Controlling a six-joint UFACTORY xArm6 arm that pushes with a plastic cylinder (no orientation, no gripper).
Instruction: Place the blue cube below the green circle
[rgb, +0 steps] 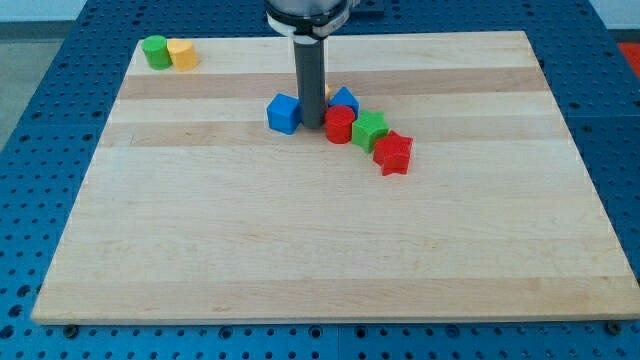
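The blue cube (284, 113) sits on the wooden board, a little above its middle. The green circle (155, 51) is a green cylinder at the board's top left corner, touching a yellow block (183, 54) on its right. My tip (312, 124) rests on the board just to the right of the blue cube, touching or nearly touching it. The rod stands between the blue cube and a red cylinder (339, 125).
Right of my tip lies a cluster: a second blue block (345, 99), the red cylinder, a green block (370, 130) and a red star-shaped block (393, 153). The wooden board (320, 250) lies on a blue perforated table.
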